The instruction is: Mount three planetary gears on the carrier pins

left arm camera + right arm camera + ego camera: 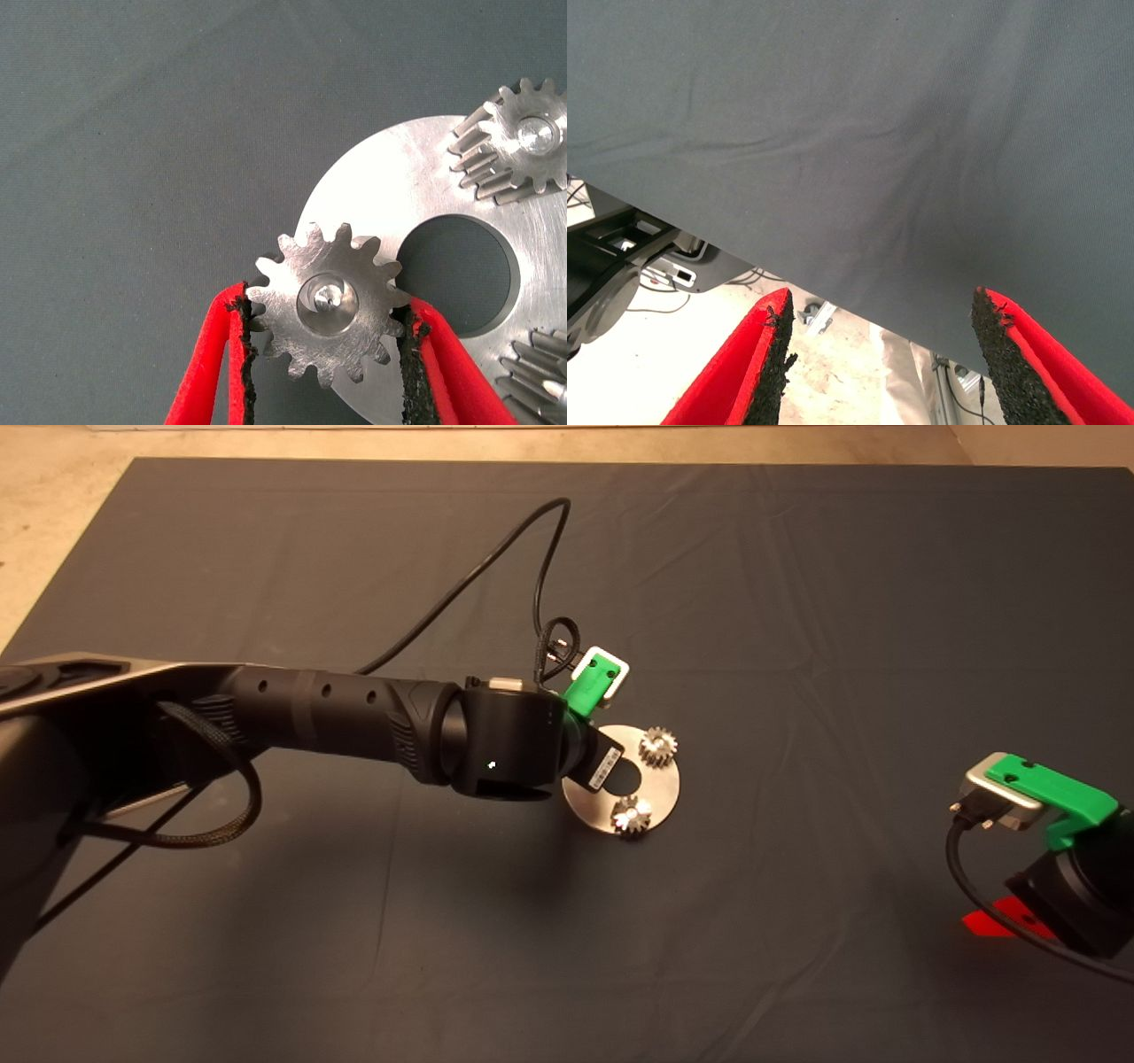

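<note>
The round silver disc (663, 786) (416, 181) lies at the mat's middle. My left gripper (328, 354) hangs over its left edge, shut on a planetary gear (328, 305) whose teeth touch both black pads. A carrier pin (329, 299) shows inside that gear's centre hole. Two more planetary gears sit on pins: one (658, 746) (518, 142) at the disc's far side, the other (632, 815) (540, 381) at its near side. In the head view my left wrist (509, 740) hides the held gear. My right gripper (877, 354) is open and holds nothing.
A black cable (540, 567) loops up from the left wrist over the mat. The right arm is parked at the lower right edge, one of its red fingers (997, 923) showing. The right wrist view shows the mat's edge with floor and equipment beyond it.
</note>
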